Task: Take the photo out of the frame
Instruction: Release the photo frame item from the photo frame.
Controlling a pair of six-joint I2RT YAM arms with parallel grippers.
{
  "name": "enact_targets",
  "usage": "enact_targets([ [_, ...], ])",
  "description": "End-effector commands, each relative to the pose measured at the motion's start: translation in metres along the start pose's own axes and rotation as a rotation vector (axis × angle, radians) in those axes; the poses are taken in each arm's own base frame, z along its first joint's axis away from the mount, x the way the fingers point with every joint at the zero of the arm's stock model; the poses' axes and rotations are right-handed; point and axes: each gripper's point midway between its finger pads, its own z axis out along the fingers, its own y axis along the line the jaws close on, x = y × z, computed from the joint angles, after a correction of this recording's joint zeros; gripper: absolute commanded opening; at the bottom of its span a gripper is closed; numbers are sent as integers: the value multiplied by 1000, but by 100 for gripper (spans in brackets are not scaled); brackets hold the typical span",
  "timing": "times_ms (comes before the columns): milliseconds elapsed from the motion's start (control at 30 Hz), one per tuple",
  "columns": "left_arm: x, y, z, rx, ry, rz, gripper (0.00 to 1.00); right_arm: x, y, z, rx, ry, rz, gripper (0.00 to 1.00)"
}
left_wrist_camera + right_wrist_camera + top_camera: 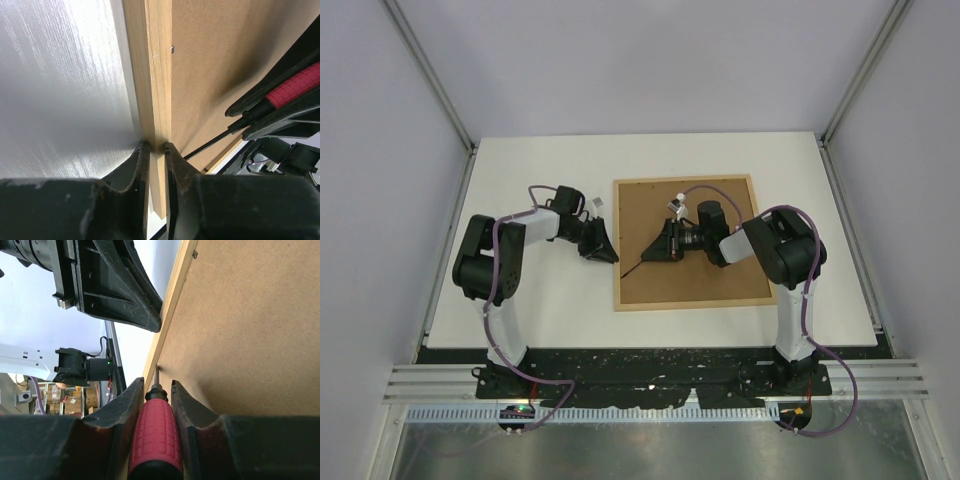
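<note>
Two hands work on the frame (pixel 700 285), which lies face down on the desk (pixel 540 190). The left hand (pixel 155 148) pinches its left wood strip, likely to steady it. The right hand (pixel 157 385) is clamped on a red screwdriver (pixel 152 440), its tip at the inner edge of the brown back (pixel 240 340). This looks like the prying step: next, lever that back loose. The photo is out of sight, presumably inside the frame, under the back.

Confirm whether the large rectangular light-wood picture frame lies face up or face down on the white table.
Face down: the light-wood picture frame shows only its brown fibreboard back upward; no photo or glass side is visible.
</note>
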Motion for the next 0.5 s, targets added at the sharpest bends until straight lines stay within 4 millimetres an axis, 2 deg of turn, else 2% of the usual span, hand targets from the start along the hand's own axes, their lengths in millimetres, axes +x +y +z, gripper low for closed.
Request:
enact_targets([
  [0, 21, 35, 19, -135, 60, -42, 0, 11, 9, 10, -21, 23, -31, 8],
  [267, 25, 42, 23, -155, 44, -79, 0, 38, -11, 13, 36, 66, 13, 8],
  [367, 23, 43, 22, -162, 29, -84, 0, 47, -10, 16, 35, 86, 37, 8],
  [467, 21, 42, 21, -167, 13, -90, 0, 53, 5, 20, 24, 107, 38, 8],
])
